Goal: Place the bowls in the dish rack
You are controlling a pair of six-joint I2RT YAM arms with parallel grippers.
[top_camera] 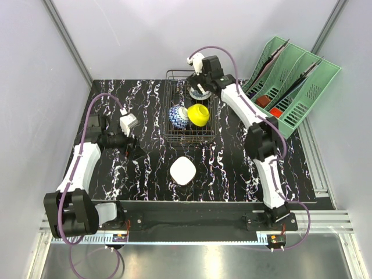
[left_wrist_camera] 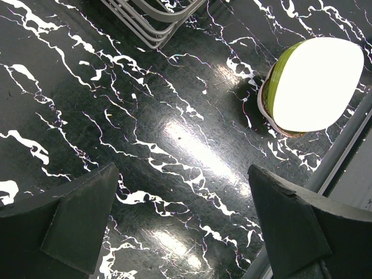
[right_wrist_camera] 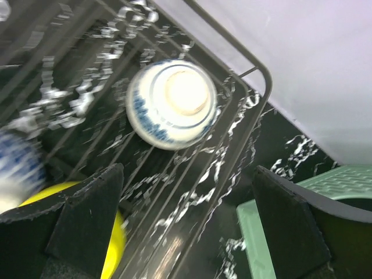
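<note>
Right claw (right_wrist_camera: pixel 186 232): jaws spread wide, nothing held. It hangs over the far right corner of the dish rack (right_wrist_camera: pixel 264 87), with both fingers (right_wrist_camera: pixel 87 226) clear of the wires.

Patterned bowl (right_wrist_camera: pixel 171 104): white with a blue band. It lies upside down, foot ring upward, on the rack floor at the far end, below the right claw and apart from its fingers.

Blue bowl (top_camera: pixel 178 116) and yellow bowl (top_camera: pixel 199 114): these sit side by side inside the rack at its near end, blue on the left and yellow on the right. The yellow one is tipped, with its mouth turned partly sideways. The right wrist view catches both only at its edge and blurred.

Left claw (left_wrist_camera: pixel 183 226): jaws also wide apart and empty. It is held over the black marbled table (left_wrist_camera: pixel 174 145), out beyond the rack's near left corner. One corner of the rack shows at the top of the left wrist view.

Loose bowl (left_wrist_camera: pixel 317 84): it has a lime-green side and a face washed out to bright white. It stands on the table outside the rack, in front of its near end. It is well apart from both claws, and neither view shows whether it is mouth up or mouth down.

Green file holder (top_camera: pixel 290 81): a slotted plastic holder standing to the right of the rack, near the far corner of the table.
</note>
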